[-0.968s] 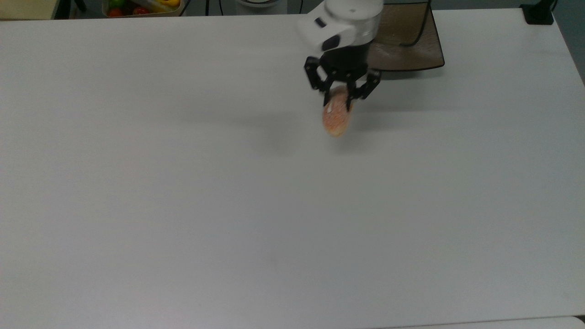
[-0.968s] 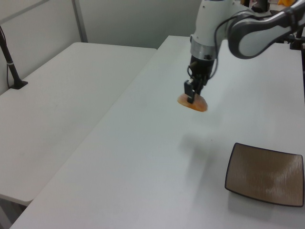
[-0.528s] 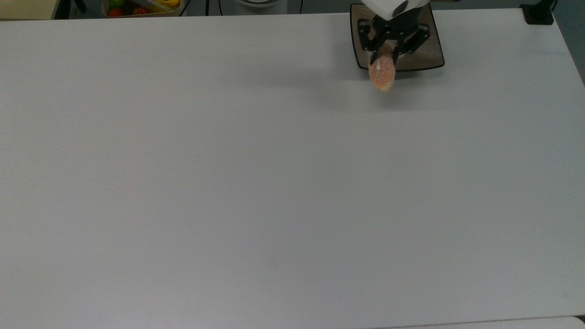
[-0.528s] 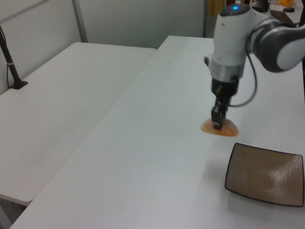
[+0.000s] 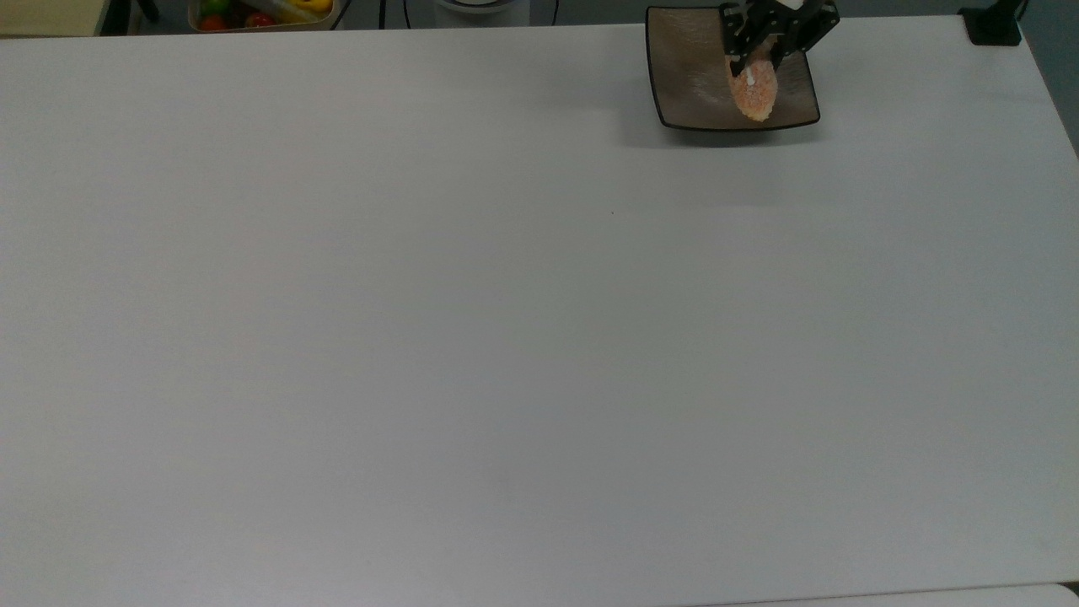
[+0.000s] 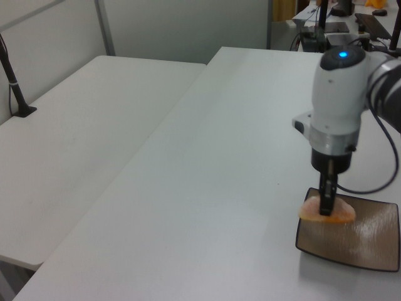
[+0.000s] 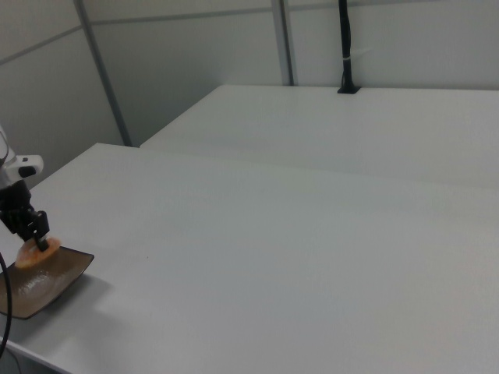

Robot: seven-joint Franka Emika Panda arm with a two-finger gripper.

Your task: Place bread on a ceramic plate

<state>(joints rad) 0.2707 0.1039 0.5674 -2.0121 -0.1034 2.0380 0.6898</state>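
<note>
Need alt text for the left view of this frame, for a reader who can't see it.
A white robot arm's claw holds an orange-tan bread roll just above the near-left part of a square brown ceramic plate, at the lower right of the left view. The plate sits on a long white table, with a second white table beside it.

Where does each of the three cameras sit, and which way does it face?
Top view: overhead, looking down on the table; gripper at the top edge.
Left view: raised, beside the table, looking along it; arm and gripper.
Right view: raised, looking across the table; gripper at the right view's left edge.
All share: the bread held over the ceramic plate.
</note>
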